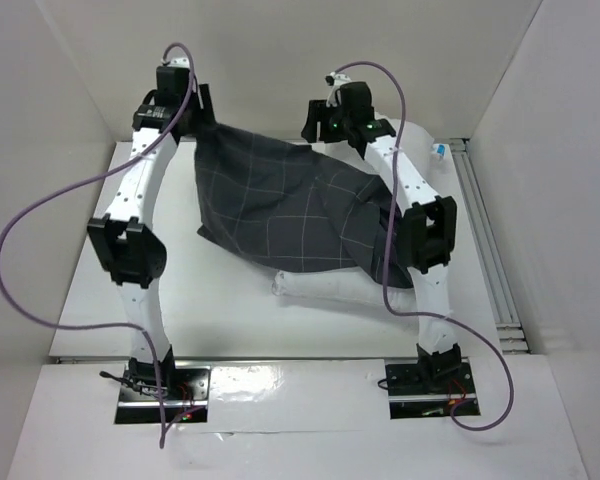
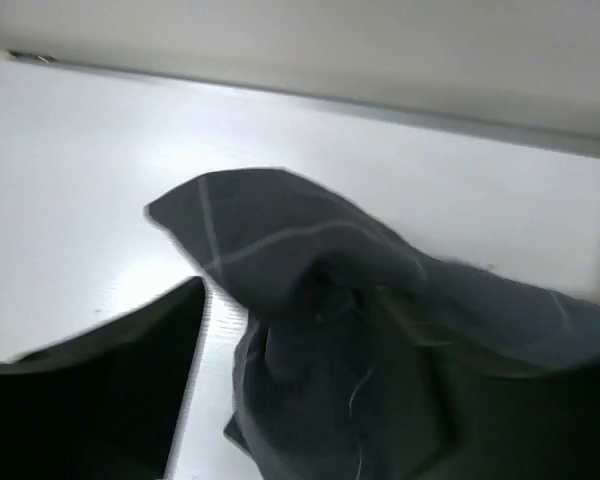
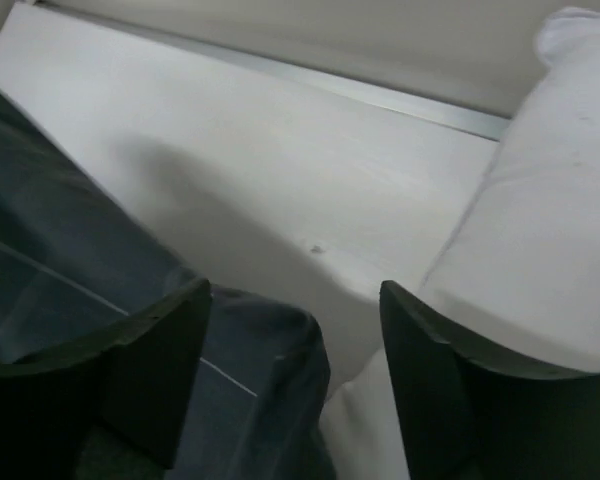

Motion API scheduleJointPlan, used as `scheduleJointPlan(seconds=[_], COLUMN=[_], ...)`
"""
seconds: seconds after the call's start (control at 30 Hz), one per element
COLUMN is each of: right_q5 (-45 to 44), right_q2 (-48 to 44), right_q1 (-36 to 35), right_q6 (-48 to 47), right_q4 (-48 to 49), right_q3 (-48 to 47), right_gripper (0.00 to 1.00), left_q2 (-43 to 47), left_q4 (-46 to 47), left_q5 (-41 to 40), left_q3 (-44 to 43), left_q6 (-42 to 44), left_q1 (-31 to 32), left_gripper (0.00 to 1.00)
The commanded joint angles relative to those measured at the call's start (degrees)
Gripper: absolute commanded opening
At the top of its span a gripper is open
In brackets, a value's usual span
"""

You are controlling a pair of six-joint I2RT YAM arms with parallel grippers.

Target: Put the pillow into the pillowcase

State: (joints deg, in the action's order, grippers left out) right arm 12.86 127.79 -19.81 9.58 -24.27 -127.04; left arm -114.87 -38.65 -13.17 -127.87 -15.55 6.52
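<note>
Right gripper [image 3: 292,295] jaws apart, gripping nothing | left gripper [image 1: 200,118] at far-left corner, cloth hides its grip, I can't tell | pillowcase [image 1: 290,205] covers most of pillow [image 1: 330,288] | pillow lies front-back, bare edge near of both grippers, closest to my right arm

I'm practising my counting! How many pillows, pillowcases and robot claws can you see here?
Pillow: 1
Pillowcase: 1
Claws: 2, the left claw and the right claw
Total: 4
</note>
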Motion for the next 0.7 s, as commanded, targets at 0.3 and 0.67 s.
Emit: scheduleJointPlan(seconds=[0.3,0.67], right_q5=[-9.33,-20.50], right_q2=[-27.22,-57.02], right_q1=[3.64,2.59], right_q6=[2.19,-0.53], right_q4=[-0.77,-13.94], right_q3=[12.24,42.31], right_gripper=[0.99,0.99], left_q2=[13.87,30.32], left_q4=[1.30,12.89], left_q5=[13.26,12.11], left_q3=[30.63,70.56], left_q6=[-13.60,-24.97], left_q1=[1.29,4.81], left_gripper=[0.87,0.91])
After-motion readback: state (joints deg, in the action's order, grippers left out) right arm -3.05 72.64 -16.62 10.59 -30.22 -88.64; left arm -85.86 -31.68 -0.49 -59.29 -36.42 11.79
